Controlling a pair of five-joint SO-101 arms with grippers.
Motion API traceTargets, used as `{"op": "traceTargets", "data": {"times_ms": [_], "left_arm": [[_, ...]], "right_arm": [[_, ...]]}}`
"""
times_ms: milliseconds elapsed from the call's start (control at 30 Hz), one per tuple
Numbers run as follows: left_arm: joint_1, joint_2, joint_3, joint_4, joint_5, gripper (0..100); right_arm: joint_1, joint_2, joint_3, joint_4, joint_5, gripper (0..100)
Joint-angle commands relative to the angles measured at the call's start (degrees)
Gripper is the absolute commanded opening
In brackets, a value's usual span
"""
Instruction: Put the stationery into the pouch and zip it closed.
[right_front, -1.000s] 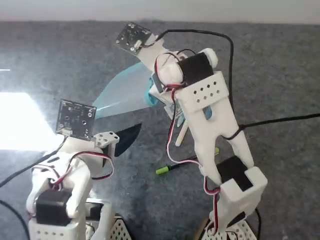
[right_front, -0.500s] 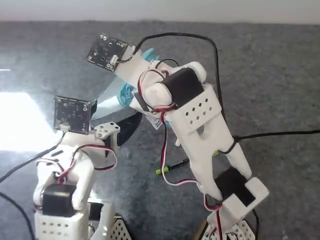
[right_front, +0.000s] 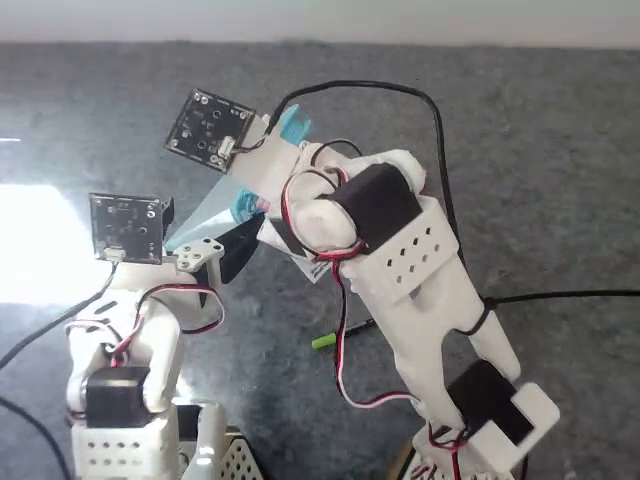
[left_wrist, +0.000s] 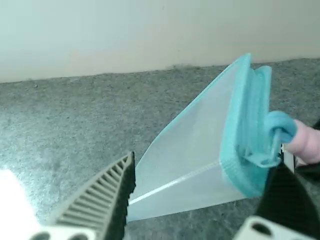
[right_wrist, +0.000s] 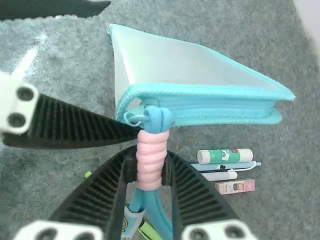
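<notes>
The translucent light-blue pouch (right_wrist: 200, 75) is held up by its zipper pull above the grey table, its zipper side toward my right gripper (right_wrist: 149, 159). That gripper is shut on the pink zipper pull (right_wrist: 150, 145), which is attached to the slider at the pouch's corner. My left gripper (left_wrist: 202, 170) is open with the pouch (left_wrist: 200, 150) end between its jaws; one of its fingers (right_wrist: 75, 125) touches the corner by the slider. A glue stick (right_wrist: 225, 155), a pen (right_wrist: 220, 169) and a small pink box (right_wrist: 235, 186) lie on the table outside the pouch. A green marker (right_front: 325, 340) lies under the right arm.
The right arm's cable (right_front: 400, 95) arcs over the table behind the pouch (right_front: 205, 205). A bright glare patch (right_front: 40, 240) covers the table's left side. Both arm bases stand at the near edge.
My right gripper has moved left with the zipper pull, and the arm now covers the loose stationery in the high view. The left gripper has shifted a little sideways, still open, at the pouch's end.
</notes>
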Motion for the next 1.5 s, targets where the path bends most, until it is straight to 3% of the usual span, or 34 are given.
{"op": "traceTargets", "data": {"times_ms": [0, 267, 700, 1000, 1467], "left_arm": [[-0.79, 0.09, 0.04, -2.2, 0.35, 39], [-6.07, 0.09, 0.31, -2.02, 0.09, 38], [-6.33, -0.26, 2.15, -1.67, -0.7, 38], [-5.89, -0.35, -8.48, 11.52, -1.14, 38], [-3.52, 0.0, -14.81, 12.04, -1.14, 38]], "right_arm": [[-1.54, -4.88, 2.02, 2.42, -0.62, 0.8], [-1.27, -11.82, 7.3, 2.42, -0.62, 0.8], [3.3, -12.88, 8.0, 2.33, -1.67, 0.8], [2.95, -12.79, 11.52, 2.15, -1.58, 0.8], [0.84, -12.79, 11.78, 2.07, -2.99, 0.8]]}}
